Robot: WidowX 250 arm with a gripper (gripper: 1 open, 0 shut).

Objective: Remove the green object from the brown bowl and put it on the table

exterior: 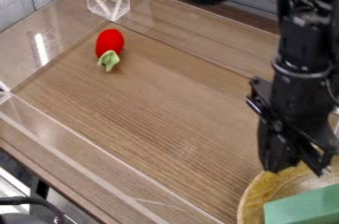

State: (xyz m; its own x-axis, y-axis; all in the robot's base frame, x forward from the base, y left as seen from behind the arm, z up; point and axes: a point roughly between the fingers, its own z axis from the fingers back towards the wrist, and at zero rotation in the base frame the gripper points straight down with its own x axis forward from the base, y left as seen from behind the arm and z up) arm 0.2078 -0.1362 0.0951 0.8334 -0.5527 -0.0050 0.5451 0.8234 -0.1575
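The green object (307, 211) is a flat green block lying in the bottom right corner, cut off by the frame edge. It lies across the brown bowl (255, 198), of which only a curved piece of light rim shows. My gripper (296, 165) hangs pointing down just above the block's far edge. Its dark fingers (281, 155) stand slightly apart, open, with nothing between them. The arm hides the table (159, 99) behind the bowl.
A red strawberry-like toy (110, 43) with a green stem lies at the far left of the wood-grain top. Low clear acrylic walls (106, 5) edge the table at the back and along the left front (54, 139).
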